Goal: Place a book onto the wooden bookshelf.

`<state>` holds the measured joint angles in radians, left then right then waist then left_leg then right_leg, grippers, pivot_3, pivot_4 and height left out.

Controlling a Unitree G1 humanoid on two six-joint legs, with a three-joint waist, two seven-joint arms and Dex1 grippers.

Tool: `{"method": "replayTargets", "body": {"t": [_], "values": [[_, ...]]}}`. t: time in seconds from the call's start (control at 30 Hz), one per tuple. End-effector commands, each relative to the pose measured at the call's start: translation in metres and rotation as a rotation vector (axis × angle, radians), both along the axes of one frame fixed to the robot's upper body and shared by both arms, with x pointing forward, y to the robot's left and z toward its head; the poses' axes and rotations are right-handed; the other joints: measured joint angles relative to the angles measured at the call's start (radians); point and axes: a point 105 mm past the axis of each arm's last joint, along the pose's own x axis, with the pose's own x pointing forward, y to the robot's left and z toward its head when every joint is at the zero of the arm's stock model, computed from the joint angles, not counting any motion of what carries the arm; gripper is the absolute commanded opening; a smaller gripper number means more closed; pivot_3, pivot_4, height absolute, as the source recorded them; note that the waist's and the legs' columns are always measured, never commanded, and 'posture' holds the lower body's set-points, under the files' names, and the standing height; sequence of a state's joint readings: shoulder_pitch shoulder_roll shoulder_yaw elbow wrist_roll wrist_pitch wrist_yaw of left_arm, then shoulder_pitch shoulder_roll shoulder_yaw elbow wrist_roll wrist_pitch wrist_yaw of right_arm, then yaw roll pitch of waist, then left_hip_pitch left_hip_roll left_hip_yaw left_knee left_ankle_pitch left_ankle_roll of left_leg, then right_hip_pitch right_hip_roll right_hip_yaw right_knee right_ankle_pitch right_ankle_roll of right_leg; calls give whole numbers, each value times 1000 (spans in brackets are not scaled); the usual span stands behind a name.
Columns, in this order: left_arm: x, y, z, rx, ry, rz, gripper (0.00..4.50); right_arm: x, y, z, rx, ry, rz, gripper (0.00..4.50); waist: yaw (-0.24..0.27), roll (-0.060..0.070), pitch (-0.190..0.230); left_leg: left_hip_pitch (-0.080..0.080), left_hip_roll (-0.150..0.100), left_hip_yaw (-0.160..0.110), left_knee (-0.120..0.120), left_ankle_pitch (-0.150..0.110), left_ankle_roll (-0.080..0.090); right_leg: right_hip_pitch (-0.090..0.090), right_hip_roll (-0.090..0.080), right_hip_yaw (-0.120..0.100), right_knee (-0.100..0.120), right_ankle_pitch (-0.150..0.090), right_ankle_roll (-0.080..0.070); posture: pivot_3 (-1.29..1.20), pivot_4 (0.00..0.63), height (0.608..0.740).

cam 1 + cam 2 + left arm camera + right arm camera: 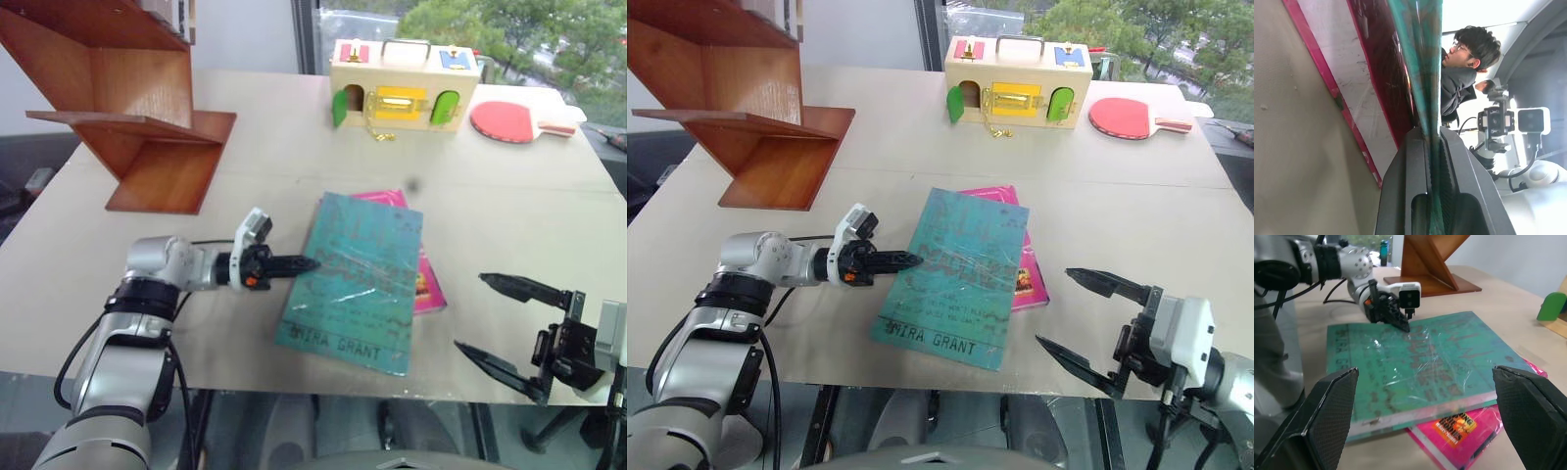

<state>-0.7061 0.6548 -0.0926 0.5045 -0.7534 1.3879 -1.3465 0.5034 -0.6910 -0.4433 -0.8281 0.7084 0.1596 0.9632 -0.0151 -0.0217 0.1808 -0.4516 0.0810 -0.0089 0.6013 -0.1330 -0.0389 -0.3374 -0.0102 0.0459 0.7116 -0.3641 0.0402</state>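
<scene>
The book (362, 284), a large teal-green paperback, lies flat near the table's front edge, on top of a smaller pink book (428, 286). My left gripper (309, 262) reaches in level from the left and is shut on the middle of the teal book's left edge. The left wrist view shows the cover's edge (1425, 73) clamped between the two black fingers (1405, 186). My right gripper (472, 311) hangs open at the table's front right, apart from both books and empty. The wooden bookshelf (147, 127), of reddish-brown slanted boards, stands at the back left.
A pale wooden toy box (402, 93) with coloured doors stands at the table's back centre, with a red table-tennis paddle (509, 120) to its right. A person (1464, 63) and my right arm (1508, 122) show beyond the teal book in the left wrist view.
</scene>
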Motion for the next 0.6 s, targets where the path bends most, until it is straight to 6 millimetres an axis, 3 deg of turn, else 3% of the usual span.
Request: {"method": "replayTargets", "body": {"t": [0.03,0.17,0.27,0.4,0.47,0.57,0.6], "values": [[0,1,17,-27,-50,11,49,-2,1,8,-19,-54,18,4500,1,0,0,0,0,0,0,0,0,0,0,0,0,0,0,0,150,740],[7,14,41,-37,-183,116,49,5,4,10,0,-72,17,4500,-2,0,0,0,0,0,0,0,0,0,0,0,0,0,0,0,150,740],[12,18,76,-13,-397,197,49,9,6,10,10,-78,19,4500,2,0,0,0,0,-1,0,0,0,0,0,0,0,0,0,0,150,740],[9,8,148,-33,-705,248,49,18,8,14,47,-108,26,4500,11,-3,1,-2,0,-2,1,0,0,0,-1,-2,0,0,0,0,150,740],[8,5,173,-55,-789,273,49,21,9,16,63,-123,26,4500,12,-2,1,-3,-1,-3,2,0,0,0,-1,-3,0,0,0,0,150,740],[3,-5,225,139,-1188,346,49,31,7,26,119,-168,21,4500,6,-3,2,-1,-2,-2,2,0,0,1,-2,-2,-1,0,0,0,150,740],[5,-6,233,297,-1336,375,49,34,7,28,130,-179,22,4500,2,-4,3,-1,-2,-3,2,0,0,1,-1,-2,-1,0,0,0,150,740]]}}
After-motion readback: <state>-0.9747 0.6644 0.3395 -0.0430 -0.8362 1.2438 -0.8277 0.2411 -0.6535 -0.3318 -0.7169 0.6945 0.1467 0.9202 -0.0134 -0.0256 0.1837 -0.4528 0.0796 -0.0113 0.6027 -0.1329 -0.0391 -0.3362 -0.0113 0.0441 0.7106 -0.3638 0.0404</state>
